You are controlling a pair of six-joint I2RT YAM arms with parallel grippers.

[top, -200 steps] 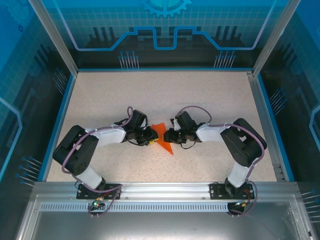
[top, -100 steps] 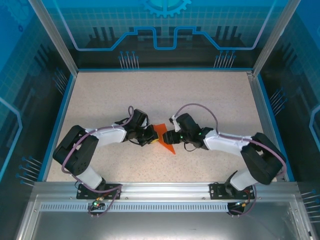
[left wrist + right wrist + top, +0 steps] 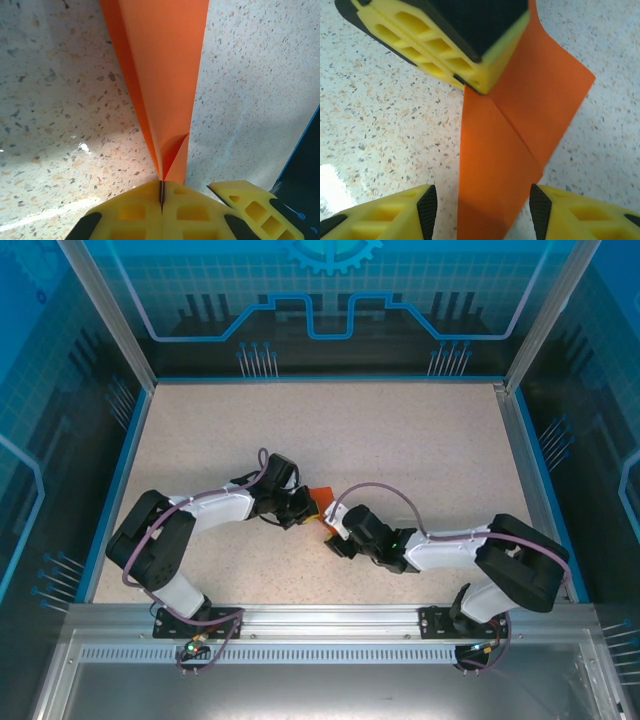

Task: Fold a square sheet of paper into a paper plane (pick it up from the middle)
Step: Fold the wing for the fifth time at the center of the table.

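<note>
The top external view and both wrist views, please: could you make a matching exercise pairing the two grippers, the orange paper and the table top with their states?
Things:
1. left gripper with yellow fingers
2. right gripper with yellow fingers
3. folded bright orange paper sheet
4. speckled beige table top

States:
A. open, one finger on either side of the paper
B. beneath the paper and both arms
C. shut on the paper's narrow end
D. creased, tapering to a pinched end

Pairs: 1-C; 2-A; 3-D; 4-B
</note>
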